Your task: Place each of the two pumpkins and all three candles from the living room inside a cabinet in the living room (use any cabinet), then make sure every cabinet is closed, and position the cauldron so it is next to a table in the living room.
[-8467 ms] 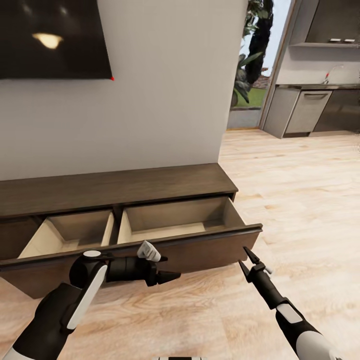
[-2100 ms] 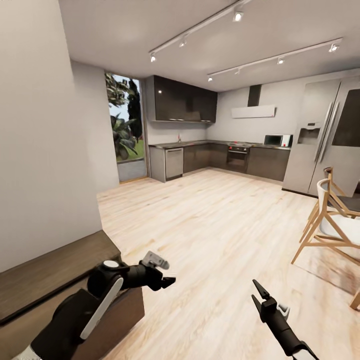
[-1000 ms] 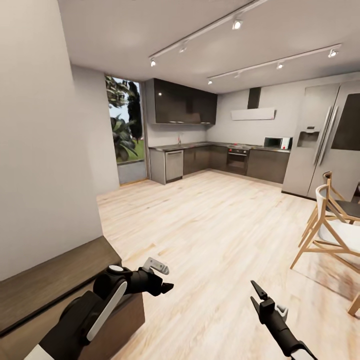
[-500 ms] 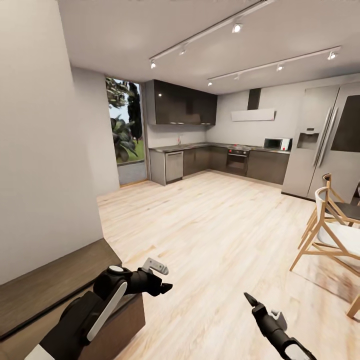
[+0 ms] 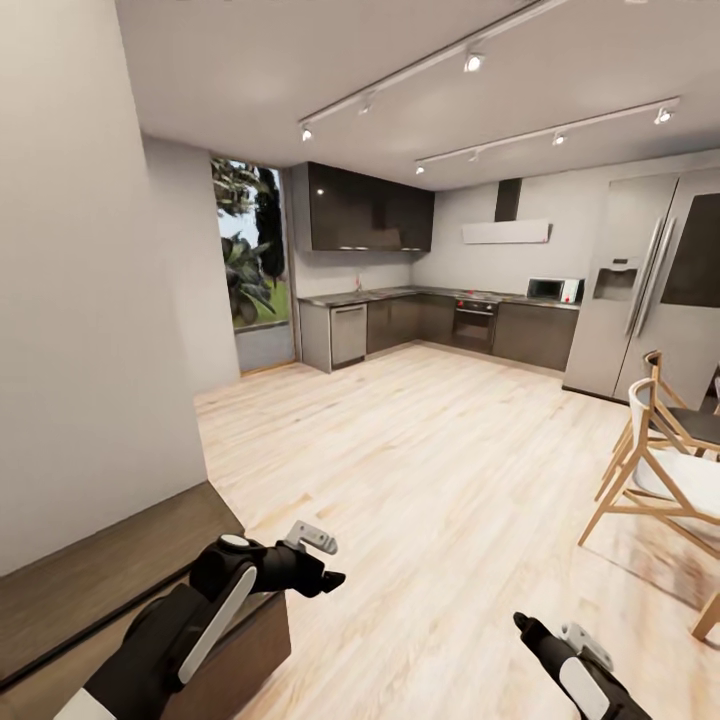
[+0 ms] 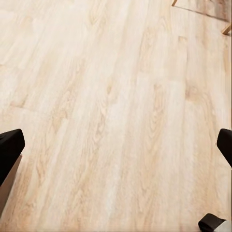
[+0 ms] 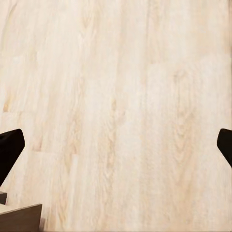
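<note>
Risk: you are travelling past the cabinet (image 5: 110, 570), whose end corner sits directly beneath your left hand (image 5: 325, 578); a turn of the base could, I judge, clip the arm or body against it.

Risk: chair (image 5: 665, 455) stands near on the right.

Hands: left hand spread wide, grasping nothing, over bare floor (image 6: 116, 116); right hand (image 7: 116, 145) likewise released and empty.

Hidden: part of the cabinet front lies below the frame edge, but you can tell that a drawer is open. Right arm cut off at the head view's lower edge.

Floor (image 5: 430, 460) pale blond wood-grain planks; cabinet (image 5: 100, 570) dark brown; kitchen units (image 5: 400, 320) dark grey; walls (image 5: 90, 330) off-white; chair (image 5: 660, 470) tan frame, white seat.
</note>
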